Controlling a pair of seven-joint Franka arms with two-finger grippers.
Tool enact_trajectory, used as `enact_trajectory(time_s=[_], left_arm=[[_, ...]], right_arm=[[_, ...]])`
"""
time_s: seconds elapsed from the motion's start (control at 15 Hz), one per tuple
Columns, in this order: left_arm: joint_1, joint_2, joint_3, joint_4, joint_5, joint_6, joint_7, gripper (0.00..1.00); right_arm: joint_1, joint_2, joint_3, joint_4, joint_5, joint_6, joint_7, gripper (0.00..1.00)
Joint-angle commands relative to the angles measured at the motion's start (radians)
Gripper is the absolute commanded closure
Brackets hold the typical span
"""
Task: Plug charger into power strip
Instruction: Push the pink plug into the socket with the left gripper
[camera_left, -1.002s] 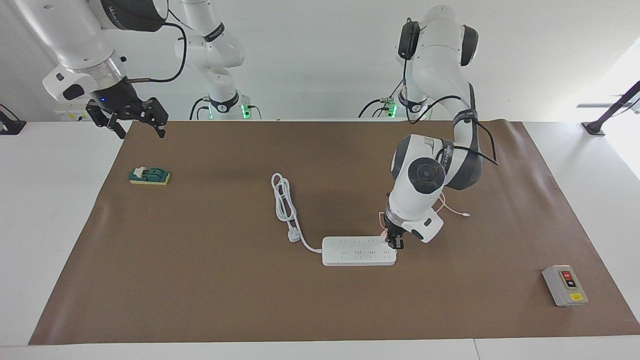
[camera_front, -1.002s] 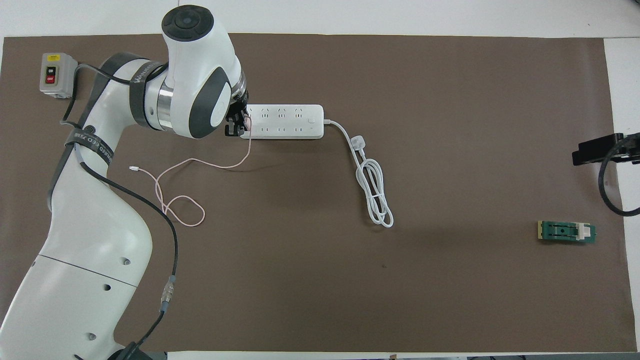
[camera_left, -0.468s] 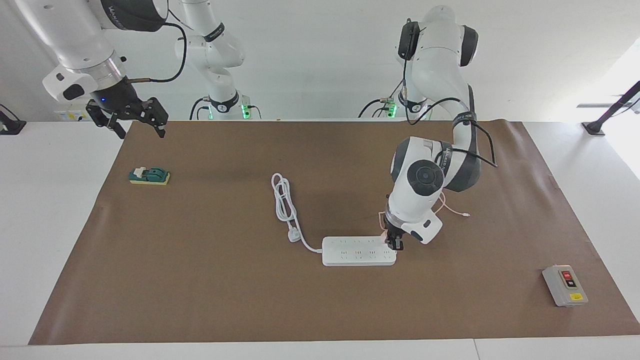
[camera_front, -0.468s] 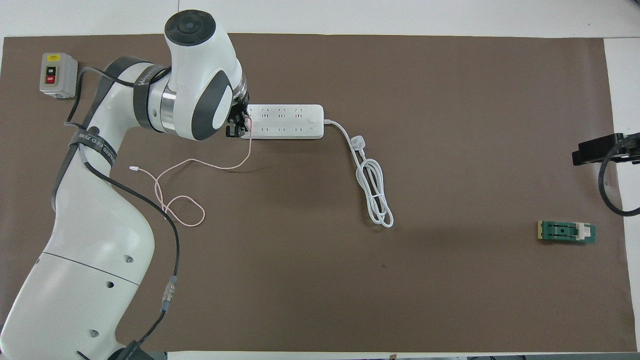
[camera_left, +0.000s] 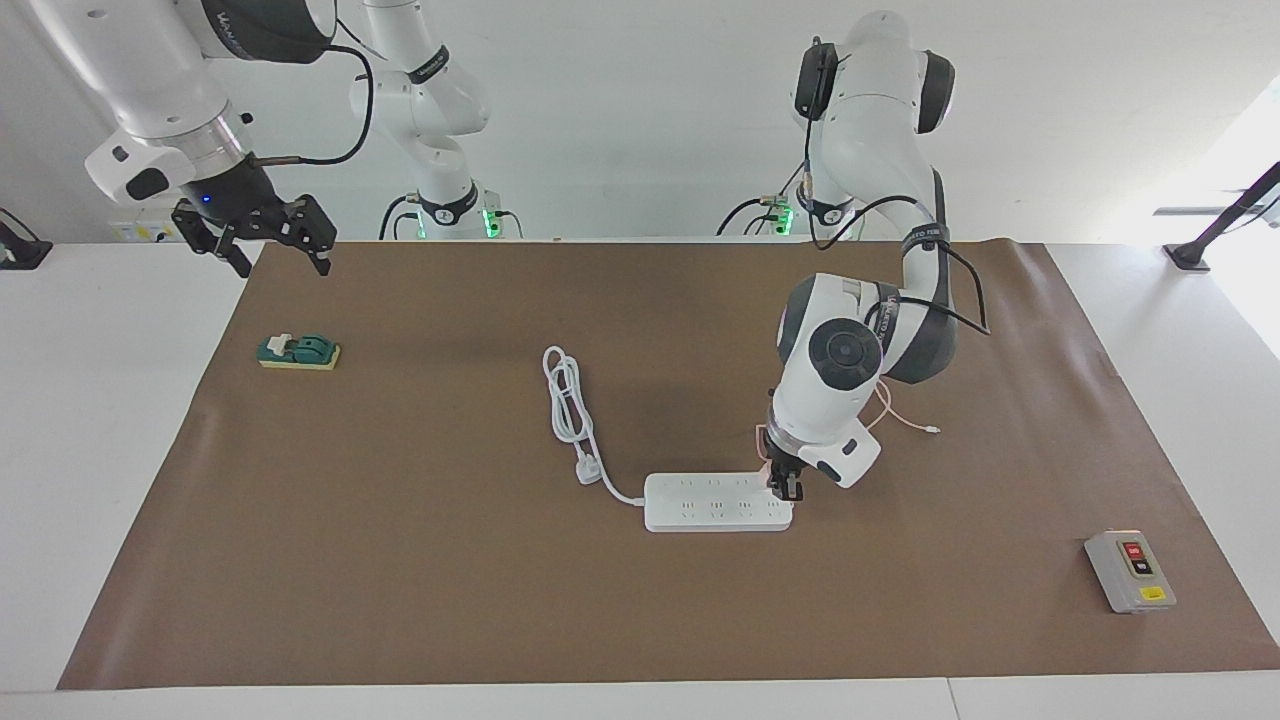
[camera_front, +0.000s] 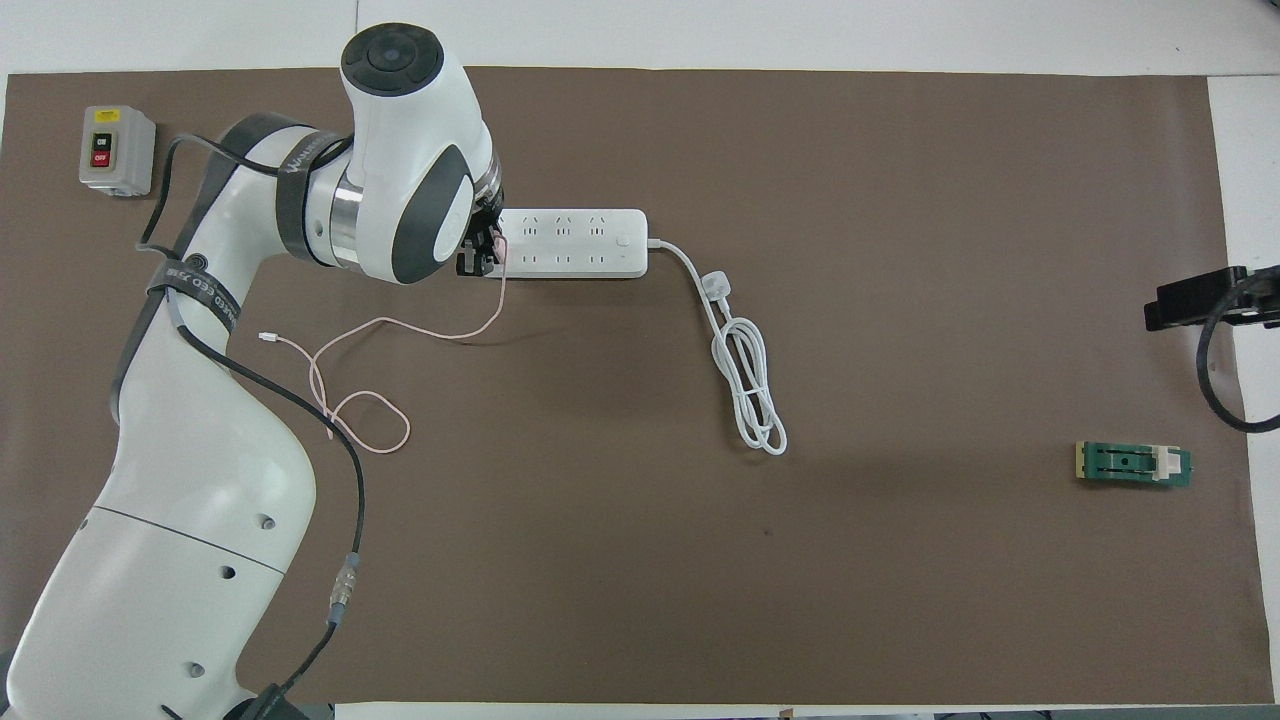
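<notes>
The left gripper (camera_left: 785, 487) is down at the end of the strip (camera_left: 715, 502) that is toward the left arm's end of the table. Its jaws are closed tight on the charger (camera_left: 769, 472), the little pink block. The block is mostly hidden by the fingers, so I cannot tell if its pins are in the holes yet. The gripper points straight down, which I think is so it can push the pins right into a socket.

The pink cable (camera_front: 400, 330) hangs from the block and lies loose on the mat (camera_front: 900, 560), nearer to the robots than the strip. It has slack and a loop, so it should not pull the block sideways.

The strip lies flat in the middle of the mat with its sockets facing up. Its thick white cord (camera_front: 745, 385) is coiled toward the right arm's end, out of the way.

The right gripper (camera_left: 262, 232) waits with open jaws, holding nothing, up over the mat's edge. Nothing is holding the strip down, so a push that is off to one side could slide it.

A grey switch box (camera_left: 1130, 570) and a green part (camera_left: 299, 352) sit well apart from the work.
</notes>
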Motion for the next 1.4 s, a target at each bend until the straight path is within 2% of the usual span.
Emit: enact_trajectory(time_s=[0.0, 0.6, 1.34], left_arm=[[-0.014, 0.004, 0.009, -0.008, 0.013, 0.029, -0.019, 1.00], [-0.014, 0.033, 0.010, -0.008, 0.029, 0.038, -0.018, 1.00], [-0.025, 0.034, 0.010, -0.039, 0.028, 0.091, -0.053, 1.00]], right_arm=[[-0.012, -0.013, 0.009, -0.012, 0.007, -0.005, -0.016, 0.00], [-0.012, -0.013, 0.007, -0.014, 0.005, -0.005, -0.023, 0.00], [-0.012, -0.013, 0.009, -0.012, 0.005, -0.003, -0.018, 0.00]])
